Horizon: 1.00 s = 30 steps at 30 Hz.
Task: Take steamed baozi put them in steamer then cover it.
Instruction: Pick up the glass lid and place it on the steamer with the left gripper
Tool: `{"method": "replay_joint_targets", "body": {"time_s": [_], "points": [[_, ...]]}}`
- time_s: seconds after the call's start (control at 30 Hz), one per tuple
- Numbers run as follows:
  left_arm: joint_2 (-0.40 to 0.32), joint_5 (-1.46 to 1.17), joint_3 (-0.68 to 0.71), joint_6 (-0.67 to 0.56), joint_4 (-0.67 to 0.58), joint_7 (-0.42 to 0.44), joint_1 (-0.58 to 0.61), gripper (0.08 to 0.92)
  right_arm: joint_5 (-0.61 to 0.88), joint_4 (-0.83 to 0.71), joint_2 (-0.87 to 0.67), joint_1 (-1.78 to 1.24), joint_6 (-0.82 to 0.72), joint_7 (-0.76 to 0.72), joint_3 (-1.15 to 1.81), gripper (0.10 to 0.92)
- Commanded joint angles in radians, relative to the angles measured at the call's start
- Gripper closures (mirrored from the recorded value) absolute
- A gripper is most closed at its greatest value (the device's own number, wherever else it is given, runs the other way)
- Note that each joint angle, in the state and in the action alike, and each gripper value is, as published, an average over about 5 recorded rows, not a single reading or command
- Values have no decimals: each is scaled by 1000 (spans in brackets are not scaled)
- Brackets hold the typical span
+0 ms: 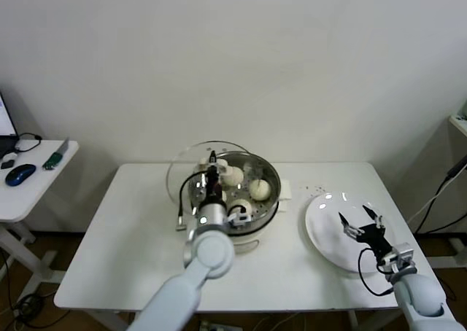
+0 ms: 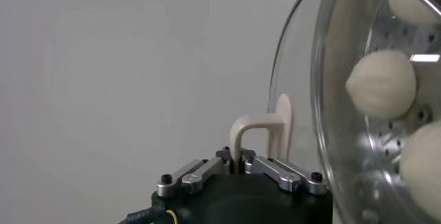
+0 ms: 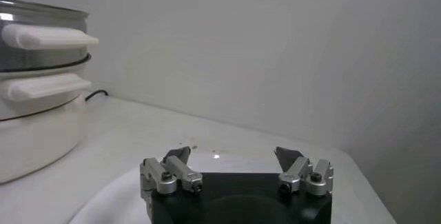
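The left gripper (image 2: 241, 167) is clamped on the cream handle of the round clear glass lid (image 1: 191, 162), held tilted just above the shiny steel steamer (image 1: 268, 200) with cream-white buns (image 1: 260, 189) inside, ready for covering, while the right gripper (image 1: 361, 224) waits spread over the flat white plate (image 1: 321, 225).

I see the steamer (image 1: 252, 192) near the middle of the surface (image 1: 131, 251), with buns (image 1: 259, 189) lying in its basket. My left tool (image 1: 212, 163) is over the steamer's left edge, clamped on the handle of the lid (image 1: 191, 160), which stands tilted up at the steamer's left rim. Right of the steamer sits a plate (image 1: 325, 225); my right tool (image 1: 360, 220) hangs over it with fingers spread, holding nothing. Far left of the steamer, a side desk (image 1: 29, 189) carries a mouse (image 1: 20, 174).
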Motion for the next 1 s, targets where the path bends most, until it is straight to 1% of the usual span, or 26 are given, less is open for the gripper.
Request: {"method": "replay_joint_targets", "body": {"time_s": [0.03,0.37,1.0], "points": [[-161,30,25,49,118,5,-31,850,-12,-6,4,-9,7,-4,14,203],[-167,15,40,49,143,6,-30,850,-30,-22,9,2,12,-14,16,203],[-140,5,38,49,154,8,-33,850,-44,-32,16,13,16,-20,8,203]]}}
